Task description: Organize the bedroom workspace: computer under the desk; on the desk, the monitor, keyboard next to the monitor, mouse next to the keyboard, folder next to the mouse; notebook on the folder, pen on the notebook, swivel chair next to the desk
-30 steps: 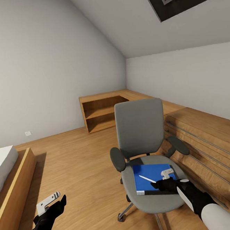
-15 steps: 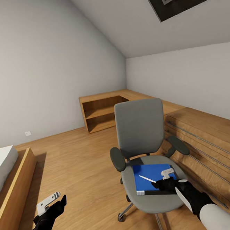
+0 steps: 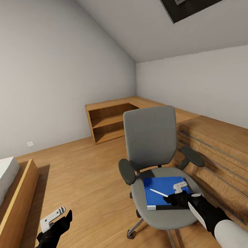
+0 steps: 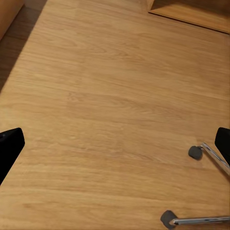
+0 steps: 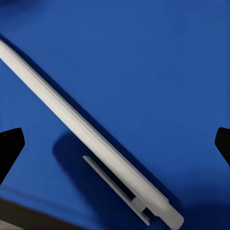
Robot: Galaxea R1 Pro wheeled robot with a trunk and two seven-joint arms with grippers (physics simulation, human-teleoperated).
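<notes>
Both jaws stand wide apart, holding nothing. Nearest, low at the head view's left, the left gripper hangs over bare wooden floor; its wrist view looks down on floorboards and two chrome legs with casters of the swivel chair. At the lower right, the right gripper hovers just above the chair's grey seat, over the near edge of the blue folder. A white pen lies slantwise on the folder; in the right wrist view the pen crosses between the black fingertips, clip showing, against the folder. A bed sits at the left edge. Farther back, a low wooden shelf unit stands against the grey wall, under a sloped ceiling.
</notes>
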